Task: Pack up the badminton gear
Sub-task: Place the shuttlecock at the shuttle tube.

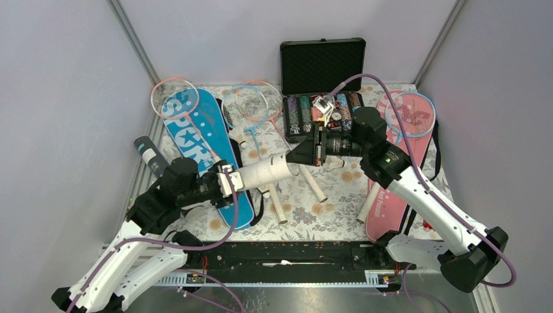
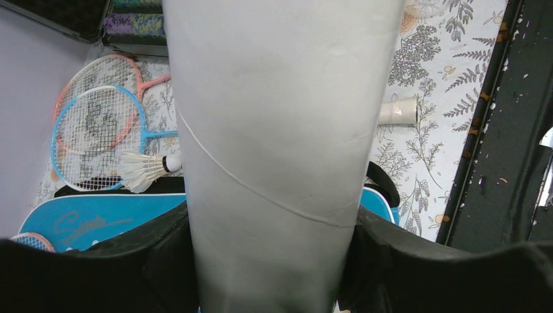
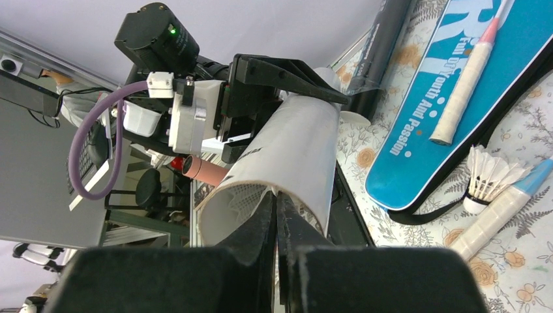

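Note:
A long white tube [image 1: 261, 171] hangs tilted over the floral mat, and my left gripper [image 1: 228, 181] is shut round its near end. It fills the left wrist view as the tube [image 2: 280, 130] between my left gripper [image 2: 274, 222] fingers. My right gripper [image 1: 290, 156] is shut, its tips at the tube's open mouth. In the right wrist view the right gripper [image 3: 275, 199] pokes into the tube [image 3: 293, 150], where a white shuttlecock [image 3: 244, 195] sits inside; whether the tips pinch it I cannot tell. Another shuttlecock [image 2: 140, 171] lies by the blue racket [image 2: 91, 137].
A blue cover [image 1: 195, 137] lies at the left and a pink cover [image 1: 398, 195] at the right with a racket [image 1: 411, 114] on it. Rackets [image 1: 244, 107] lie at the back. A dark tube [image 1: 151, 156] lies far left. The open black chip case [image 1: 323, 65] stands behind.

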`<state>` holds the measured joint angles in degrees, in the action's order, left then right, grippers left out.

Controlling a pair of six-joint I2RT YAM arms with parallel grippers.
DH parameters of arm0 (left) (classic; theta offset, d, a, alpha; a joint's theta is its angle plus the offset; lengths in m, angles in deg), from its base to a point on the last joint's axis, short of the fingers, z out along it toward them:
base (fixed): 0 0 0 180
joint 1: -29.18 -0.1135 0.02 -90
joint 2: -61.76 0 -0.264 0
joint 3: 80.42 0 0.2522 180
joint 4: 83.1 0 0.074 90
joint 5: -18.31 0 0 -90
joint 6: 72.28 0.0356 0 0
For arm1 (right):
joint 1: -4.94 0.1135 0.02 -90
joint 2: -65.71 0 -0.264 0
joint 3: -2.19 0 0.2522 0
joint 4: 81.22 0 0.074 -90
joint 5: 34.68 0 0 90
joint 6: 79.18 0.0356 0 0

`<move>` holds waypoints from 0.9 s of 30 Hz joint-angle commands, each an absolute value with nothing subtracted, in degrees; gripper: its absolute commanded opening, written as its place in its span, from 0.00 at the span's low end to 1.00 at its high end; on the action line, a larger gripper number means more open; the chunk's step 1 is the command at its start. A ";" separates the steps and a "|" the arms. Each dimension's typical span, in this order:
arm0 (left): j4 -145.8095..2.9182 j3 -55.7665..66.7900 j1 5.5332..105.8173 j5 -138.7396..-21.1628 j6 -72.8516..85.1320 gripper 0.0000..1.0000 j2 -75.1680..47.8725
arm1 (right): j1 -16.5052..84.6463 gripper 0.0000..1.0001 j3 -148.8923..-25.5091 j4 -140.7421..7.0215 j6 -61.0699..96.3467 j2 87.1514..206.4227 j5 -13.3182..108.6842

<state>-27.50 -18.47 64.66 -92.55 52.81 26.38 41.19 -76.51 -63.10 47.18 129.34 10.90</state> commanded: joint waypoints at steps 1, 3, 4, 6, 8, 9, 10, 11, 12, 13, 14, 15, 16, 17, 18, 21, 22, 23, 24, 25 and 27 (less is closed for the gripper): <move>-35.11 -17.95 64.68 -96.69 52.44 0.34 26.34 | 42.33 0.00 -76.48 -66.93 48.07 130.04 13.23; -36.07 -18.60 64.68 -95.78 51.73 0.34 26.42 | 42.34 0.00 -76.99 -65.16 47.05 129.79 14.57; -36.91 -19.19 64.68 -94.98 51.40 0.34 26.41 | 42.38 0.00 -77.24 -63.99 46.72 129.45 15.22; -37.53 -20.03 64.66 -93.80 51.11 0.34 26.28 | 42.36 0.12 -77.37 -61.90 46.37 128.51 16.24; -37.82 -20.69 64.68 -92.06 50.97 0.33 25.96 | 42.32 0.32 -77.96 -59.05 46.30 127.18 18.27; -38.24 -21.13 64.68 -91.03 50.81 0.33 26.10 | 42.38 0.41 -78.52 -57.46 46.23 126.12 19.45; -38.93 -21.79 64.68 -89.93 50.85 0.33 26.33 | 42.38 0.48 -79.14 -55.40 46.20 125.26 21.03; -39.72 -22.54 64.68 -88.74 50.78 0.33 26.61 | 42.35 0.55 -79.69 -53.49 46.14 124.39 22.70; -40.60 -23.34 64.68 -87.62 50.77 0.33 27.05 | 42.38 0.60 -80.14 -51.48 46.04 123.38 24.71; -41.51 -24.04 64.67 -86.40 50.71 0.33 27.43 | 42.38 0.64 -80.62 -49.05 45.87 122.51 26.71; -42.28 -24.70 64.68 -85.21 50.64 0.32 27.88 | 42.35 0.66 -80.94 -46.85 45.56 121.54 28.89; -43.10 -25.40 64.68 -84.09 50.62 0.32 28.34 | 42.38 0.68 -81.29 -44.26 45.28 120.79 31.12; -43.87 -26.01 64.68 -82.80 50.55 0.32 28.78 | 42.38 0.68 -81.42 -41.00 45.04 119.97 33.49; -44.60 -26.79 64.68 -81.48 50.53 0.32 29.27 | 42.39 0.68 -81.21 -38.97 44.97 119.06 36.49; -45.29 -27.35 64.68 -80.15 50.55 0.32 29.86 | 42.33 0.68 -80.36 -37.43 45.30 118.12 39.61; -47.67 -29.10 64.68 -74.69 50.93 0.32 31.86 | 42.38 0.67 -76.07 -33.97 46.33 116.19 49.37; -48.98 -29.66 64.68 -72.52 51.12 0.32 32.55 | 42.38 0.65 -74.04 -32.33 47.34 116.19 53.39; -50.05 -30.16 64.68 -69.25 51.27 0.32 33.18 | 42.37 0.65 -72.55 -30.58 48.58 116.35 57.26; -51.02 -30.53 64.68 -67.18 51.35 0.32 33.80 | 42.35 0.64 -70.56 -29.51 50.04 116.76 60.62; -52.06 -30.83 64.66 -65.29 51.50 0.32 34.41 | 42.30 0.61 -68.76 -28.89 51.85 117.19 63.13; -52.98 -30.83 64.68 -62.80 51.79 0.32 35.43 | 42.33 0.56 -64.76 -27.41 56.62 118.57 67.88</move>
